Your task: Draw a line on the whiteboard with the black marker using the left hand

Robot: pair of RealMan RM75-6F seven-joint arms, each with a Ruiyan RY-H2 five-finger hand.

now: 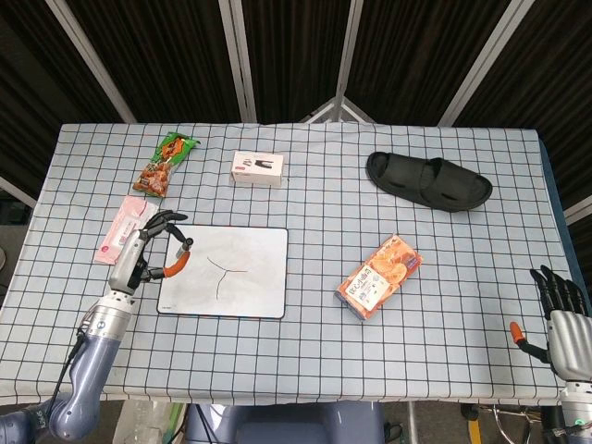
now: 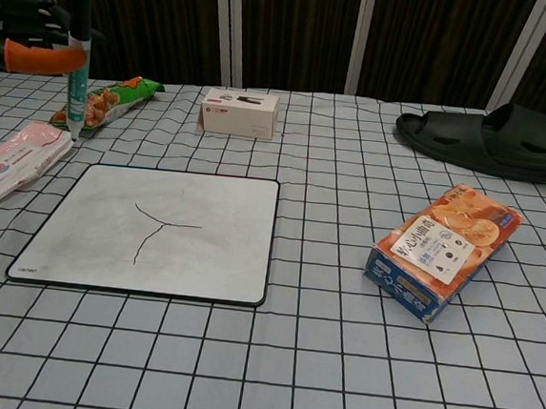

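Observation:
The whiteboard (image 1: 248, 289) (image 2: 212, 242) lies flat on the checked cloth, with a forked black line (image 1: 222, 272) (image 2: 159, 230) drawn on it. My left hand (image 1: 153, 256) (image 2: 25, 34) is raised above the board's left edge and holds the black marker (image 2: 76, 58) upright, tip down, well clear of the surface. In the head view the marker is hidden among the fingers. My right hand (image 1: 562, 314) hovers off the table's front right corner, fingers spread and holding nothing.
A pink wipes packet (image 1: 126, 231) (image 2: 11, 162) and a snack bag (image 1: 164, 163) (image 2: 105, 101) lie left of the board. A small white box (image 1: 257, 168) (image 2: 239, 113) sits behind it. An orange snack box (image 1: 378, 277) (image 2: 443, 250) and a black slipper (image 1: 428, 180) (image 2: 494, 138) are to the right.

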